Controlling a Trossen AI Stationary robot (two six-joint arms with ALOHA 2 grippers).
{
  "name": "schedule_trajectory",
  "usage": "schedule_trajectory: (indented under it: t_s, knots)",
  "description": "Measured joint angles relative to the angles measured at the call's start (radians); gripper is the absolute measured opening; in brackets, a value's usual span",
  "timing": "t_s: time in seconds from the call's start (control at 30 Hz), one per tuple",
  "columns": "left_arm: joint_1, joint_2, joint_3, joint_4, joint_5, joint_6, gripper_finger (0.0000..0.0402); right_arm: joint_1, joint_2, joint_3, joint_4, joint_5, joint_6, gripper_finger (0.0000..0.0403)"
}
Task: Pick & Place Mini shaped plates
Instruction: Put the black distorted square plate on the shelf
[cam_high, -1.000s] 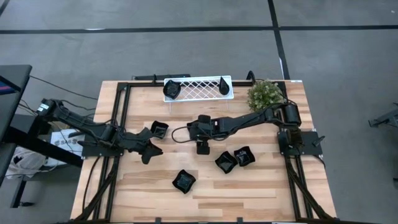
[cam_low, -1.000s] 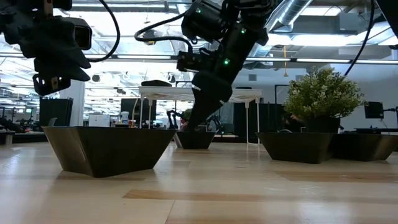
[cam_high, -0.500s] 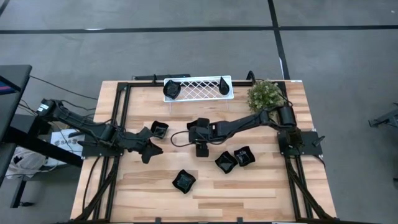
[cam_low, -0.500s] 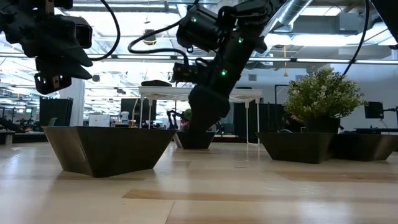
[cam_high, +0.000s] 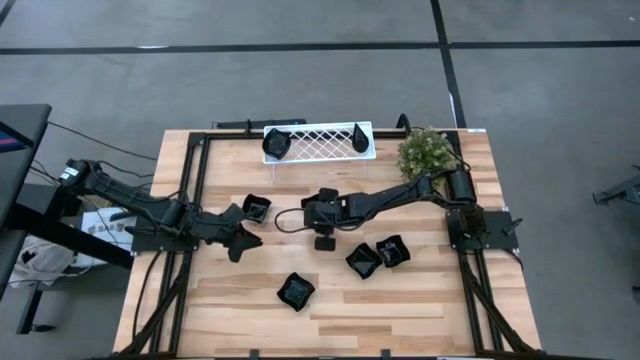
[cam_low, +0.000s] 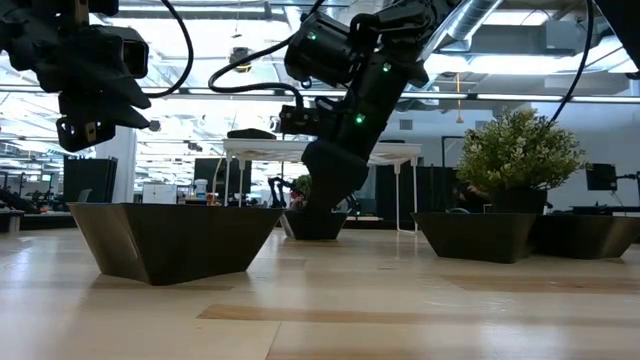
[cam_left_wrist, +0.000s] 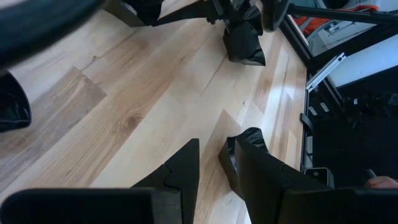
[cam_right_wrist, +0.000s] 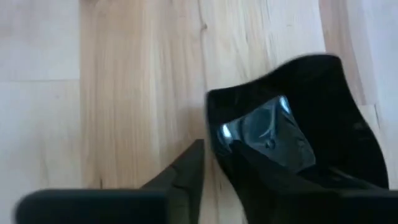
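Observation:
Several small glossy black mini shaped plates lie on the wooden table: one near the left (cam_high: 257, 208), one near the front (cam_high: 297, 291), two side by side at the right (cam_high: 362, 261) (cam_high: 392, 251). Two more (cam_high: 275, 145) (cam_high: 359, 137) sit in the white lattice tray (cam_high: 320, 140). At mid-table my right gripper (cam_high: 325, 238) is shut on another plate (cam_right_wrist: 298, 118), which rests on its base (cam_low: 313, 224). Left of centre, my left gripper (cam_left_wrist: 216, 144) hangs open above bare wood. My right gripper has one finger (cam_right_wrist: 186, 171) outside the plate's side wall (cam_right_wrist: 212, 134) and the other finger (cam_right_wrist: 261, 177) inside the bowl, the wall pinched between them. The fingers come slanting down from the table's right side. The plate stands upright on the table.
A green bushy plant (cam_high: 427, 152) stands at the far right beside the right arm. Black frame rails (cam_high: 190, 170) run along the table's left, right and far sides. Bare wood lies along the near edge (cam_high: 400, 310).
My right gripper has sunk a little onto the mid-table plate, and its fingers have closed on the plate's wall. The plate stays on the table.

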Motion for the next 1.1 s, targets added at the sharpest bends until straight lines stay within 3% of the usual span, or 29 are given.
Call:
schedule_trajectory:
  t_s: [0.17,0.43,0.83,1.1]
  knots:
    - [0.000,0.000,0.000,0.000,-0.001,0.000,0.0104,0.001,0.000,0.000,-0.013,0.003,0.008,0.0010]
    - [0.000,0.000,0.000,0.000,-0.001,0.007,0.0104,0.019,0.001,0.063,-0.093,-0.002,0.088,0.0003]
    - [0.000,0.000,0.000,0.000,-0.001,0.008,0.0104,0.071,-0.001,0.402,-0.373,0.001,0.084,0.0002]
    - [0.000,0.000,0.000,0.000,-0.001,0.008,0.0104,0.095,-0.002,0.679,-0.588,0.062,-0.076,0.0001]
